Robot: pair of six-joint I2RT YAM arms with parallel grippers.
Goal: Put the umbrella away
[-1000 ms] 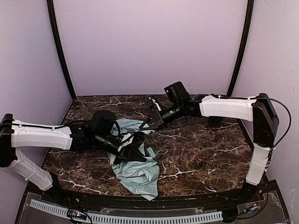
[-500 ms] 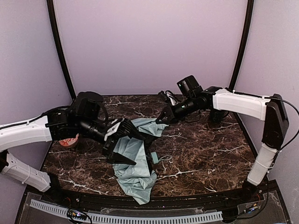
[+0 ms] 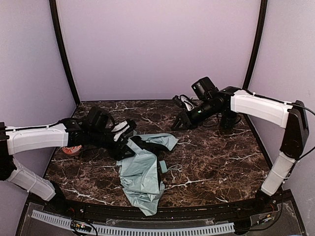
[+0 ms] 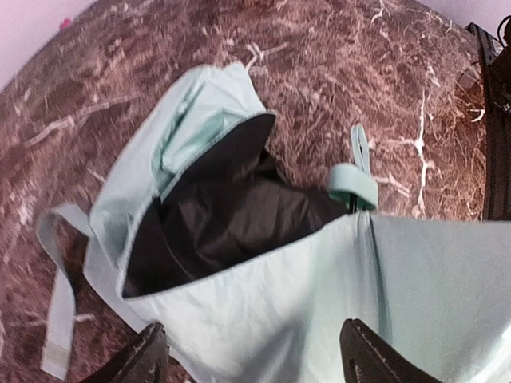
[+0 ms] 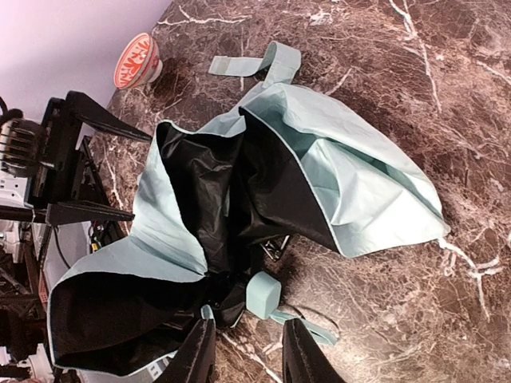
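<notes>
The umbrella [image 3: 142, 172] lies collapsed on the marble table, pale mint fabric spread out with its black lining showing [image 5: 223, 191]. Its small mint handle [image 5: 263, 293] and strap rest on the table at the fabric's right edge [image 3: 163, 166]. My left gripper [image 3: 129, 142] hovers at the fabric's left side. In the left wrist view it [image 4: 255, 363] is open, with mint canopy [image 4: 239, 303] spread under the gap. My right gripper [image 3: 178, 124] is up at the back right, clear of the fabric. In the right wrist view it [image 5: 247, 359] is open and empty above the handle.
A red-and-white bowl [image 3: 72, 149] sits at the table's left edge, partly behind the left arm, and shows in the right wrist view too [image 5: 136, 60]. Cables [image 3: 184, 102] lie at the front by the rail. Purple walls close in three sides.
Both grippers opened and let go of the fabric. The left arm dropped and pulled back left; the right arm withdrew to the back right. The umbrella has settled flatter.
</notes>
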